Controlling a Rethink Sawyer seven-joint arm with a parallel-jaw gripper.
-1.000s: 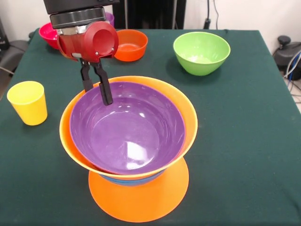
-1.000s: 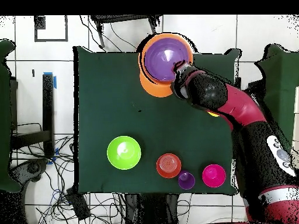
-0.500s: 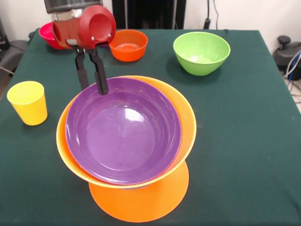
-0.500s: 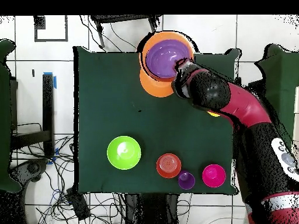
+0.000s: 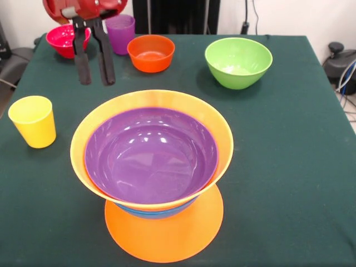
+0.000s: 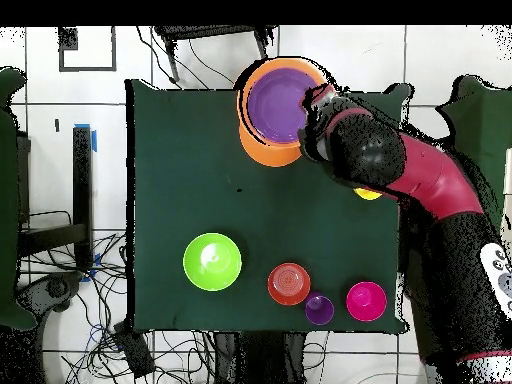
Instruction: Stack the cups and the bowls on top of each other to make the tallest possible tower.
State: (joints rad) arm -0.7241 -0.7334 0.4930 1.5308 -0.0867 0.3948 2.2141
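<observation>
Tower sits below tool, apart, tool fingers spread empty

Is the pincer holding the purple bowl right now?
No. The pincer hangs open and empty above the table, clear of the purple bowl nested in the orange bowl.

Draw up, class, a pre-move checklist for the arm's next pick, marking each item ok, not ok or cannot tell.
1. Gripper empty, fingers apart: ok.
2. Gripper clear of the tower, raised behind it: ok.
3. Purple bowl seated level inside the upper orange bowl: ok.
4. Next pieces standing free: yellow cup, green bowl, orange-red bowl, purple cup, pink-red bowl: ok.
5. Tower steady enough for more weight: cannot tell.
</observation>
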